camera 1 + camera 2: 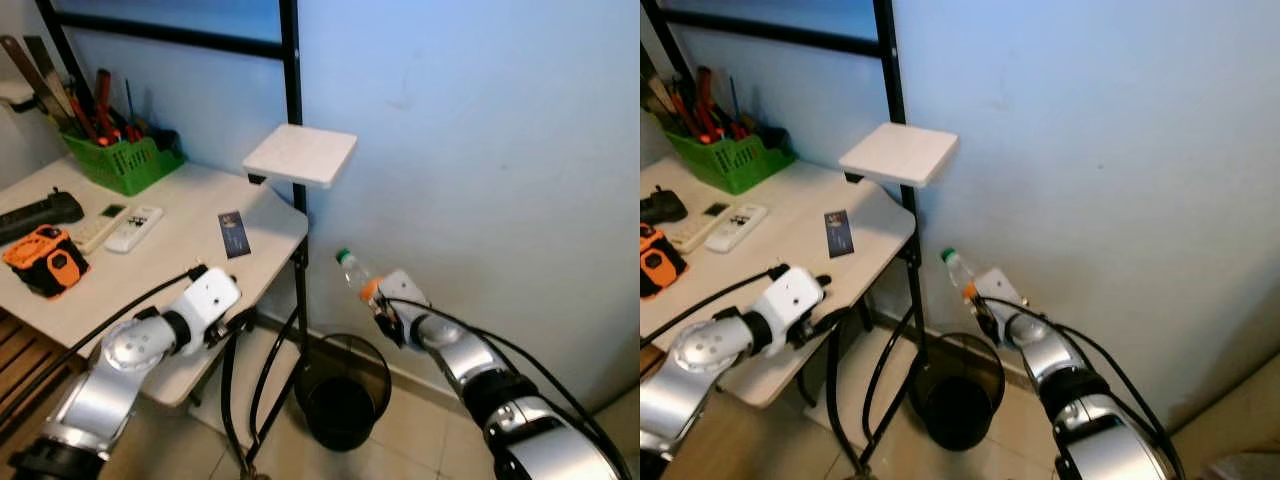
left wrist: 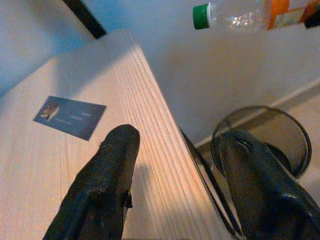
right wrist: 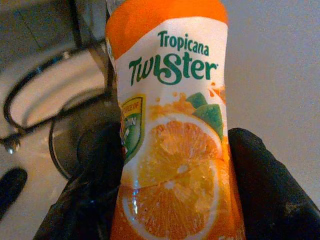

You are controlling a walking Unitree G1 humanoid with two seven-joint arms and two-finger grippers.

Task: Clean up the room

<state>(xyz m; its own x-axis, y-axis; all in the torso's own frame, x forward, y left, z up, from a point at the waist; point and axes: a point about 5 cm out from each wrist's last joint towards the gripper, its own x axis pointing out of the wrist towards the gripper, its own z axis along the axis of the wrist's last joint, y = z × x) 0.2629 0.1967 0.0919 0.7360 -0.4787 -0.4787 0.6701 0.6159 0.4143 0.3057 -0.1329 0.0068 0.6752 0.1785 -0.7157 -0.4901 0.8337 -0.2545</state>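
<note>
My right gripper (image 1: 381, 304) is shut on an empty Tropicana Twister bottle (image 1: 353, 269) with an orange label and a green cap. It holds the bottle tilted in the air near the blue wall, above a black mesh bin (image 1: 338, 436) on the floor. The right wrist view shows the label (image 3: 172, 125) close up between the black fingers (image 3: 270, 185). My left gripper (image 2: 175, 185) is open and empty over the right edge of the white table (image 1: 180, 240), near a small dark card (image 2: 70, 117).
On the table are a green basket of tools (image 1: 120, 160), two remotes (image 1: 133, 228) and an orange and black device (image 1: 45, 260). A black metal post (image 1: 293, 110) carries a white square shelf (image 1: 300, 153). Black cables hang by the table leg.
</note>
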